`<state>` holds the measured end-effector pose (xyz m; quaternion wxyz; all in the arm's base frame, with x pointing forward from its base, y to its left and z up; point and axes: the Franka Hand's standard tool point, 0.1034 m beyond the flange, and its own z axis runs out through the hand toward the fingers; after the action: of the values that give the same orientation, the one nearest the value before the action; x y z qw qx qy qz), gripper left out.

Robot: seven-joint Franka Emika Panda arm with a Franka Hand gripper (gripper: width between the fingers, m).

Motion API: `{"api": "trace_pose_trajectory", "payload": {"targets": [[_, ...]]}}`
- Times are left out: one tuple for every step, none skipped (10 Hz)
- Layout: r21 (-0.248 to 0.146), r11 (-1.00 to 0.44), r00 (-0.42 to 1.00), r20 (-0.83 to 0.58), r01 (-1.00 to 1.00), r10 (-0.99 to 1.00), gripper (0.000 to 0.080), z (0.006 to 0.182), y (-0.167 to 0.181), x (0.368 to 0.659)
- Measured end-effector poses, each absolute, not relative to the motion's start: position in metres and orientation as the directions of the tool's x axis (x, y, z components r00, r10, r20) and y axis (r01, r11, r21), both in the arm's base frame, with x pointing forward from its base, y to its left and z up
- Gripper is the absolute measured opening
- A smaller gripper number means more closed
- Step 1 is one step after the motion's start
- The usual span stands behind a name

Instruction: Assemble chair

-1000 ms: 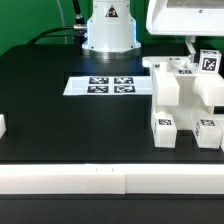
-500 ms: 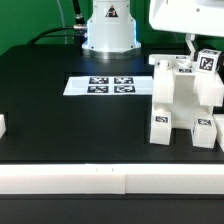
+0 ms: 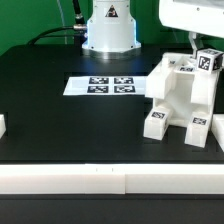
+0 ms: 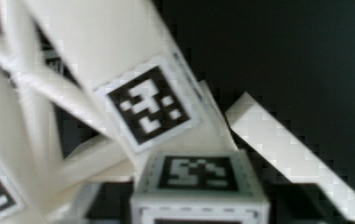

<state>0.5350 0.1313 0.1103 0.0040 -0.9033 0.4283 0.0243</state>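
Can't see much of the gripper point(image 3: 193, 50): the arm body point(image 3: 195, 12) above it runs out the top of the exterior view, and the chair point(image 3: 180, 92) covers the fingertips, so jaw gap and contact are unreadable. The chair is close to the exterior view's right edge. A white part point(image 3: 2, 126) at that view's left edge is cut off, can't identify it. Top of the robot base point(image 3: 108, 28) is cropped. Codes on the marker board point(image 3: 108, 86) are too small to read. Wrist view: chair bars run off-frame, soft focus; the block-end tag point(image 4: 195, 172) is blurred.
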Motion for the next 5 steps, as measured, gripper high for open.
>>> {"api": "trace_pose_trajectory", "payload": {"targets": [[0.014,-0.634,0.632,-0.047,-0.774,-0.773,0.0525,0.1102,0.1312,0.535],[0.014,-0.638,0.636,-0.048,-0.77,-0.77,0.0525,0.1101,0.1312,0.535],[0.012,-0.671,0.669,-0.048,-0.742,-0.741,0.0622,0.1101,0.1312,0.5349],[0.01,-0.696,0.695,-0.048,-0.718,-0.718,0.0622,0.1103,0.1312,0.535],[0.007,-0.734,0.733,-0.048,-0.679,-0.678,0.0645,0.1105,0.131,0.5353]]}}
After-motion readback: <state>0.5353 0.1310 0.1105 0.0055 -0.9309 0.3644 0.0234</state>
